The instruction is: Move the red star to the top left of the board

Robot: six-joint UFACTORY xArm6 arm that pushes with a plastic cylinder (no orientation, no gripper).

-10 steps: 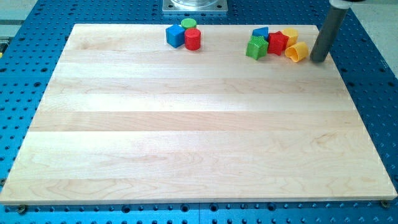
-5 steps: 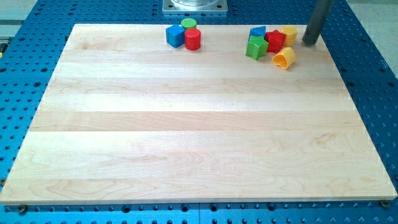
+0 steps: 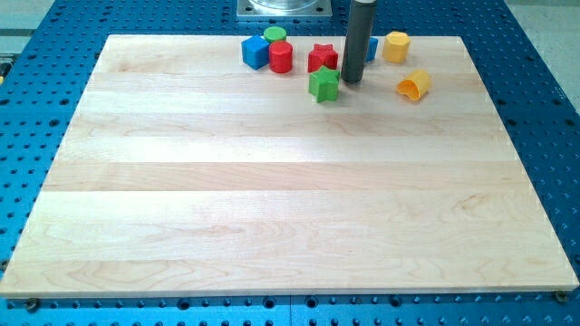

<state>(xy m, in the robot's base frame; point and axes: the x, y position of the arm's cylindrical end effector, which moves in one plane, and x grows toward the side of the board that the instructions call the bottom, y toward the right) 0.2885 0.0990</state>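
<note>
The red star (image 3: 322,58) lies near the board's top edge, a little right of centre. My tip (image 3: 351,80) stands just right of it and beside the green star (image 3: 323,84), which lies just below the red star. A blue block (image 3: 372,49) is mostly hidden behind the rod. A blue cube (image 3: 255,52), a green cylinder (image 3: 275,35) and a red cylinder (image 3: 280,57) cluster left of the red star.
A yellow hexagonal block (image 3: 395,46) sits at the view's top right. A yellow arch-like block (image 3: 413,86) lies below it. The wooden board (image 3: 290,199) rests on a blue perforated table. A metal mount (image 3: 284,8) stands beyond the top edge.
My tip swept left from the board's top right. It pushed the red star and the green star leftward, away from the yellow blocks and toward the red cylinder cluster.
</note>
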